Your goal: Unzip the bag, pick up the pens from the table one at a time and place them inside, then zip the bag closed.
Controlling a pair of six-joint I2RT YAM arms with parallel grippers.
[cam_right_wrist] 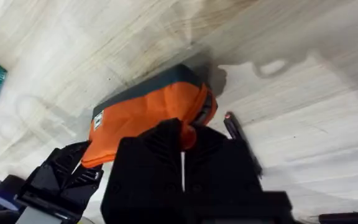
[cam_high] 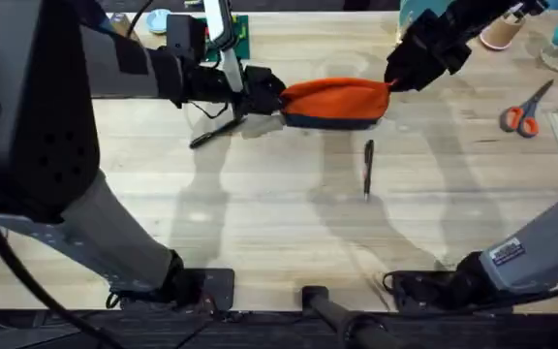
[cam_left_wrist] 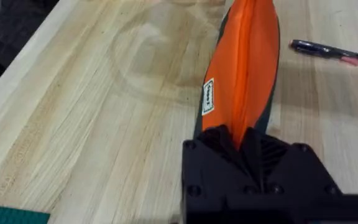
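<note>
Nearest the arm bases, the table (cam_high: 279, 242) lies bare pale wood, and the bag serves as landmark for the rest. On the base side of the bag (cam_high: 335, 102), a little apart from its navy strip, one black pen (cam_high: 368, 168) lies alone, pointing roughly toward the bag. The bag itself rests lengthwise across the table, orange on top with the dark strip along its near edge. The left gripper (cam_high: 267, 97) has its fingers closed on the bag's left end; in the left wrist view the orange fabric (cam_left_wrist: 244, 68) runs away from between the clamped fingers (cam_left_wrist: 219, 140), a small white label showing on its side. Just off that same end, slightly nearer the bases, a second dark pen-like stick (cam_high: 216, 132) lies slanted on the wood. The right gripper (cam_high: 393, 78) is at the bag's right end, its fingers pinched together on an orange bit at that end; whether this is the zipper pull I cannot tell. Well to the right of the bag, orange-handled scissors (cam_high: 525, 112) lie near the table's edge.
</note>
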